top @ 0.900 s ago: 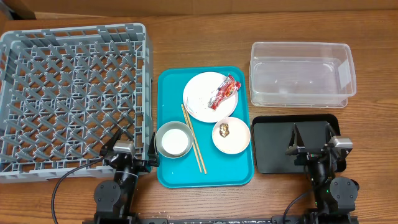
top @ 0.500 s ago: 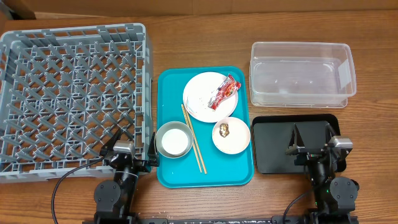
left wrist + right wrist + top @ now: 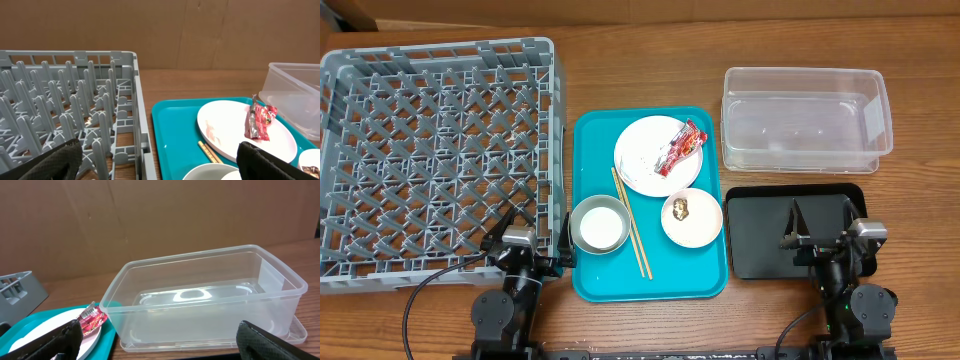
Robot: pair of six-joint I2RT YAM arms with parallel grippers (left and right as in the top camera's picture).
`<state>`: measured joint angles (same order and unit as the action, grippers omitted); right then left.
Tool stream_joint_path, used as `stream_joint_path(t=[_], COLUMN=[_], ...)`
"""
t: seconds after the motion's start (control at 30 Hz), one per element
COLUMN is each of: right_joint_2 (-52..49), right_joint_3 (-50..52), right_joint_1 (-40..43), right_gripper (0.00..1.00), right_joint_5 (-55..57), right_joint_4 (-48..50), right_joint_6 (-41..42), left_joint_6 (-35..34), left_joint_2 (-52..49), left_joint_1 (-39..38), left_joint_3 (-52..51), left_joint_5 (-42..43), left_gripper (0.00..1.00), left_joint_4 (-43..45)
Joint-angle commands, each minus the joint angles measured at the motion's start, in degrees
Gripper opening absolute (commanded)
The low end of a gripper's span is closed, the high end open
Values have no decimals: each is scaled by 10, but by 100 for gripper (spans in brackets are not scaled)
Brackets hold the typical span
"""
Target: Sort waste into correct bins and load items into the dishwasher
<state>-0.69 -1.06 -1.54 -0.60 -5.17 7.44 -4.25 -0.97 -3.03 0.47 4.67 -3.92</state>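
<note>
The grey dish rack (image 3: 440,150) lies at the left. On the teal tray (image 3: 595,135) a white plate (image 3: 645,160) holds the red wrapper (image 3: 681,147). Chopsticks (image 3: 631,222) lie beside a grey-rimmed bowl (image 3: 599,224). A small bowl (image 3: 691,217) holds a brown lump. The clear tub (image 3: 805,118) and black tray (image 3: 760,235) are at the right. My left gripper (image 3: 532,222) is open over the rack's near right corner (image 3: 125,120). My right gripper (image 3: 823,215) is open over the black tray, facing the tub (image 3: 200,305). No tissue or cup shows.
A brown cardboard wall stands behind the table. The wooden tabletop shows between the rack, teal tray and bins. In the left wrist view the plate (image 3: 225,125) and wrapper (image 3: 259,122) lie ahead to the right; the right wrist view shows the wrapper (image 3: 91,320) at the left.
</note>
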Motion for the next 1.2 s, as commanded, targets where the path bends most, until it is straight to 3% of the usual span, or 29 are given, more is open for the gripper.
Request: stream_joint_path(t=[0.0,0.5,0.77,0.83,0.97,1.17], right_joint_2=[5,5,5,5,-5,-74], right_joint_3=[6,6,0,-13,-75,-184], right_joint_1=[-3,-3,-3,-3,-3,-3], right_gripper=[100,100,100,100,100,100], right_joint_5=[6,5,-13,-20,-31,-64], right_joint_4=[3,3,-1,-14,-89,-179], right_joint_6=[-2,-1,53,62,63,63], left_joint_6=[9,9,-23,-22,-22,-13], left_joint_2=[3,3,3,3,-26,-143], left_joint_1=[-4,-4,-4,-4,-4,-4], left_joint_3=[-2,-2,7,20,108,245], left_joint_5=[-6,-6,-6,-6,-7,-17], left_gripper=[100,100,100,100,100,100], left_joint_4=[-2,-2,-14,-33,-150,-278])
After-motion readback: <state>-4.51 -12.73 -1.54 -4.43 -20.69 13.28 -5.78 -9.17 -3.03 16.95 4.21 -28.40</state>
